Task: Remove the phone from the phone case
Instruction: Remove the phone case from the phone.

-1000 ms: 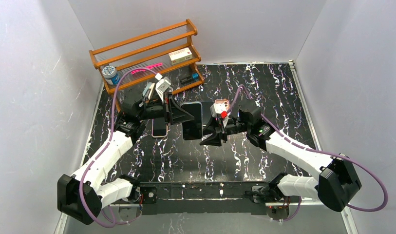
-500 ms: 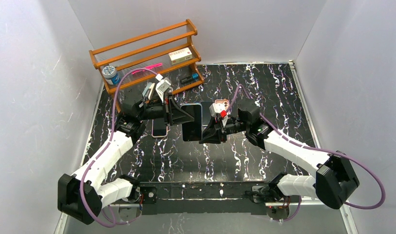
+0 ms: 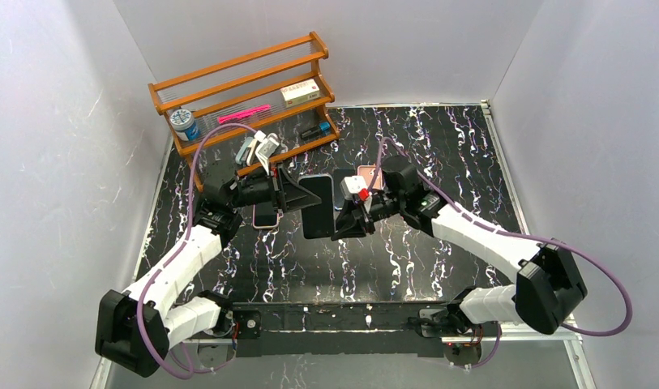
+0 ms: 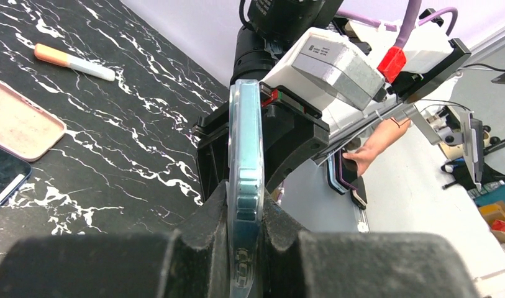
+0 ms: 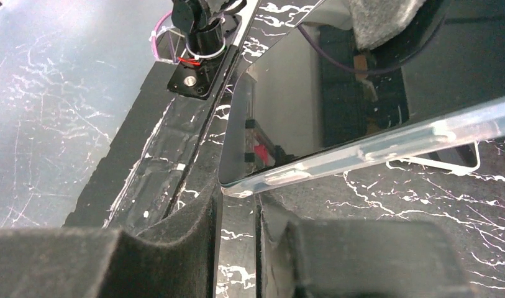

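A dark-screened phone in a clear case (image 3: 317,207) hangs in the air between my two grippers, over the middle of the table. My left gripper (image 3: 301,194) is shut on its left edge. In the left wrist view the cased phone (image 4: 245,143) stands edge-on, clamped between my fingers at the left gripper (image 4: 245,208). My right gripper (image 3: 340,224) is at the phone's near right corner. In the right wrist view the clear case's corner (image 5: 250,185) sits between the tips of the narrowly spaced right gripper (image 5: 237,202).
A pink case (image 3: 265,215) and a dark phone lie on the black marble table under my left arm. Another pink case (image 3: 368,175) lies behind my right wrist. A wooden rack (image 3: 245,89) with small items stands at the back left. A marker (image 4: 72,62) lies on the table.
My left gripper and the phone have stayed in about the same place. My right arm has swung in and its gripper has closed in on the phone's corner.
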### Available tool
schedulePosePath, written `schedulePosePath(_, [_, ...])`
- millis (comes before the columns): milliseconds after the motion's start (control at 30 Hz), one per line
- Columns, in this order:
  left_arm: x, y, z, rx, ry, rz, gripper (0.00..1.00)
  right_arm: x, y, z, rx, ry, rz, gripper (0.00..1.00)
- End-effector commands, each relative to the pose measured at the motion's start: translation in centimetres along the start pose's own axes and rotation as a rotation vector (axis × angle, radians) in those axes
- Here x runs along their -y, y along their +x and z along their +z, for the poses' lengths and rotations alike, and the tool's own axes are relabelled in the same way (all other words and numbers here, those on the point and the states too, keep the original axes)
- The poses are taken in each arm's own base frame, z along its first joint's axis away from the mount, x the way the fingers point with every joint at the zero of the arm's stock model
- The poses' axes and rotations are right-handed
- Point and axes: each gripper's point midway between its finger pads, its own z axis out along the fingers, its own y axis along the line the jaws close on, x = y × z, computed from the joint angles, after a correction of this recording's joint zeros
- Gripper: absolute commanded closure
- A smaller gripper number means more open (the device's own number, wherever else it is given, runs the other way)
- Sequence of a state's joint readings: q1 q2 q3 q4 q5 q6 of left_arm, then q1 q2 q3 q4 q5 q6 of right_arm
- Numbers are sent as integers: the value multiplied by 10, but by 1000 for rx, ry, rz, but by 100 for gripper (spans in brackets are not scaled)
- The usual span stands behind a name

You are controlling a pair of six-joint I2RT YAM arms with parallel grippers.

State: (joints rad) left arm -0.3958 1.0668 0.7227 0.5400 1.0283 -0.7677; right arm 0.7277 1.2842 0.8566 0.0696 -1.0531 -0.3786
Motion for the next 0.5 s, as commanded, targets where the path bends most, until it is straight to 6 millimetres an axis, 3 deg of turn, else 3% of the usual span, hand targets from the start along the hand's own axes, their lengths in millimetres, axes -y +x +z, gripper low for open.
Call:
schedulePosePath(0, [41,-3,0,-5,99,-49,100,52,-22,1,-53,123,-259,99])
schedulePosePath(467, [44,6,7,-33,121,-75,100,90,-49,-10,-104,266,-424,99])
